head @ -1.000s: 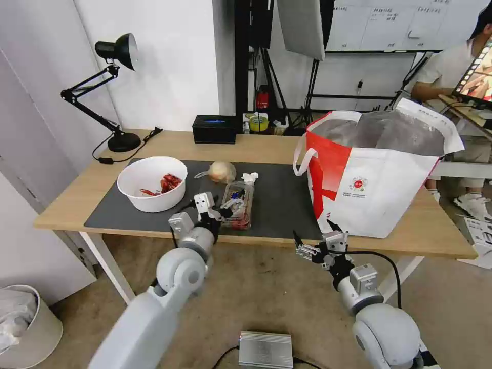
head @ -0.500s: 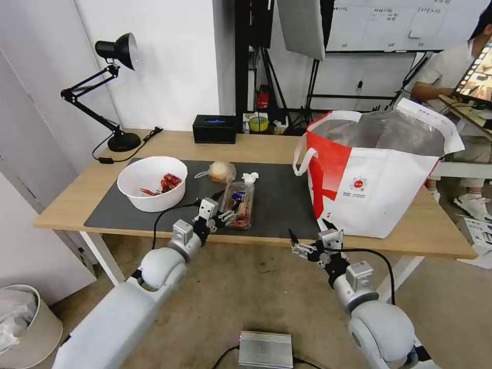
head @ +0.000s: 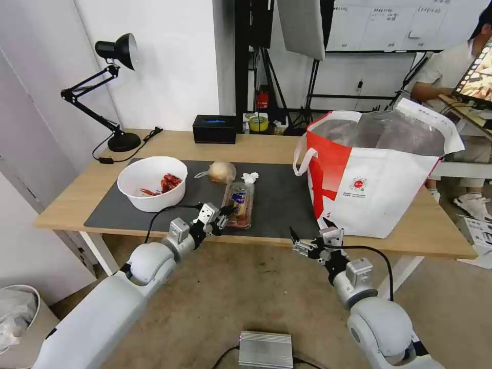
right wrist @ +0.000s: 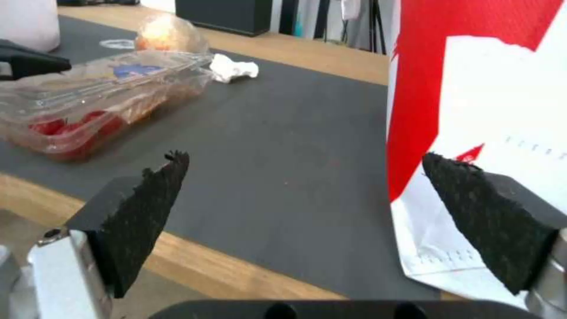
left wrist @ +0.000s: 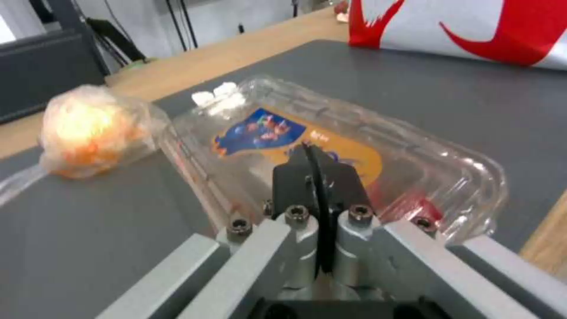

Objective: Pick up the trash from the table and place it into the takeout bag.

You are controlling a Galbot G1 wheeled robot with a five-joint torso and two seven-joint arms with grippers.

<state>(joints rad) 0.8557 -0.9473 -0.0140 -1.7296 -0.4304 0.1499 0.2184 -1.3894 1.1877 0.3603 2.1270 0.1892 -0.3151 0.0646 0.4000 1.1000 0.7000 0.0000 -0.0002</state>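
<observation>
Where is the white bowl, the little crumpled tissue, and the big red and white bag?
white bowl point(head: 134, 180): head view, on its bare inner wall.
crumpled tissue point(right wrist: 234, 71): right wrist view, on the middle of the wad.
takeout bag point(head: 379, 197): head view, on its white front panel.

White rounded arms w/ silver wrists, black cables, black pads point(right wrist: 148, 208).
</observation>
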